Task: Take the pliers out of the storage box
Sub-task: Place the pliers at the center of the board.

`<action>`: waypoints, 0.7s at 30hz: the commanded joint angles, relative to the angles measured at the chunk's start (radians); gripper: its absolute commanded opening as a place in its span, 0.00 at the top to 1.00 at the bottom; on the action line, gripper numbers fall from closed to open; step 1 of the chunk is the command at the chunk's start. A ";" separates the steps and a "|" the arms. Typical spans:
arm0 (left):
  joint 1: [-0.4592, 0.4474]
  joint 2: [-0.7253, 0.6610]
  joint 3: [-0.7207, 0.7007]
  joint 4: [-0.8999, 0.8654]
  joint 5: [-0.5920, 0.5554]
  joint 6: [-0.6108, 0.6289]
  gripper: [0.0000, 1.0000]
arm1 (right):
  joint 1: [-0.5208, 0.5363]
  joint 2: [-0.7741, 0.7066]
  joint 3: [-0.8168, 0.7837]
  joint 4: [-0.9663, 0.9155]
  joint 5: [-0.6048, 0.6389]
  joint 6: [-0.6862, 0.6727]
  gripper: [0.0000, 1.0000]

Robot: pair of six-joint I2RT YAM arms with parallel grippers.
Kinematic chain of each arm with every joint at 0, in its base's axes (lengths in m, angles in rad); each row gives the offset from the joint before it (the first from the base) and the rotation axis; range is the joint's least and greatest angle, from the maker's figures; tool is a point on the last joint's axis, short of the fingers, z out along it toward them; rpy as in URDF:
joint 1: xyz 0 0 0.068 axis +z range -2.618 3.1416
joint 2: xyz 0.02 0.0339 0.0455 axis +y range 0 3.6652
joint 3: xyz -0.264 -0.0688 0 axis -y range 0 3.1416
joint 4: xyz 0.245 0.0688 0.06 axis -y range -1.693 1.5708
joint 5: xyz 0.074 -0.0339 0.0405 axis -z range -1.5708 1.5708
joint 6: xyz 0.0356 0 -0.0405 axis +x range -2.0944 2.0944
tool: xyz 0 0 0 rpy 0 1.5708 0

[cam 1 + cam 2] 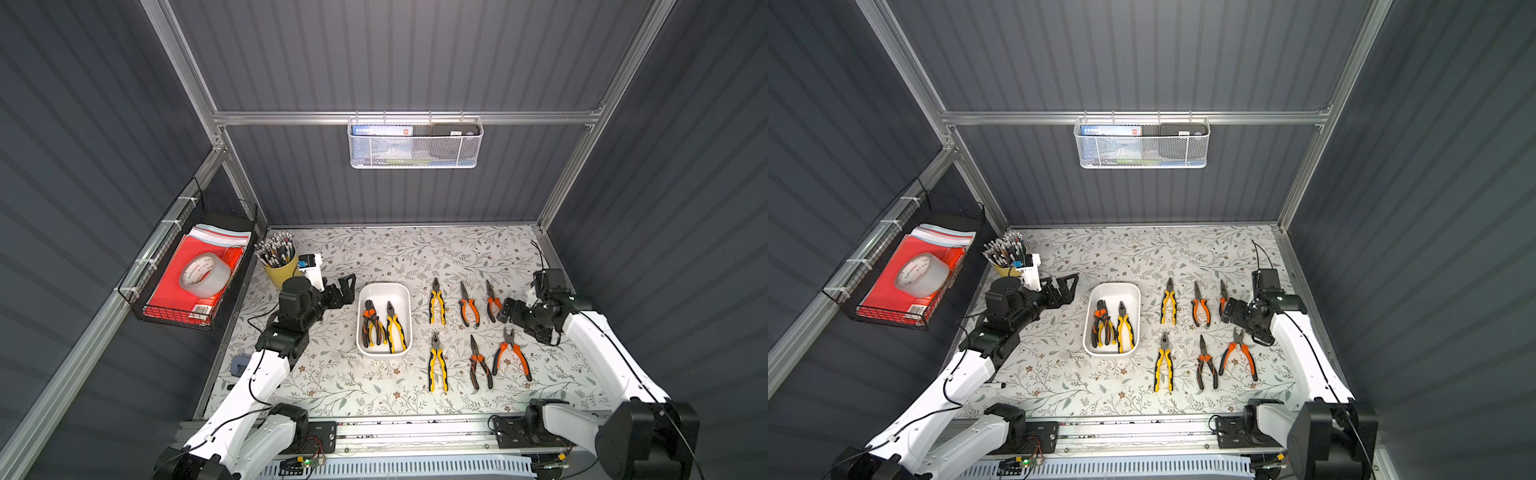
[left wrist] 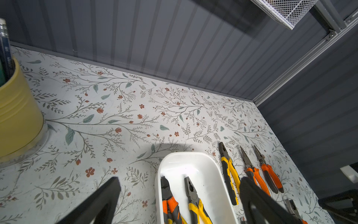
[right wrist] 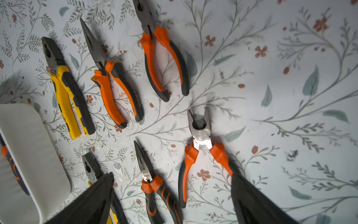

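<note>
left fingers (image 2: 102,199) stand spread and empty beside the storage box (image 1: 409,305), likely poised to reach in. mid-surface (image 1: 374,249), it holds a yellow-handled pair (image 1: 395,328) and an orange pair (image 1: 371,326), perhaps two overlapping. six pliers (image 1: 436,307) lie in neat rows rightward. right fingers (image 3: 93,199) hang spread, empty, above them.

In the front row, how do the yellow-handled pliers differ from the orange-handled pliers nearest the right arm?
The yellow-handled pliers have handles close together; the orange-handled pliers have theirs spread wide. The yellow-handled pliers' jaws are shut; the orange-handled pliers' jaws stand parted. Both are blunt-nosed, lying flat on the table outside the storage box.
</note>
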 commanded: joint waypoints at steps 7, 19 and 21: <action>-0.004 -0.022 -0.022 0.038 0.021 0.024 0.01 | 0.007 0.127 -0.018 0.051 0.148 0.019 0.08; -0.005 0.015 -0.020 0.032 0.009 0.026 0.01 | 0.027 0.288 -0.057 0.174 0.123 -0.012 0.22; -0.004 0.020 -0.020 0.033 0.009 0.026 0.01 | 0.035 0.320 -0.054 0.170 0.110 -0.018 0.23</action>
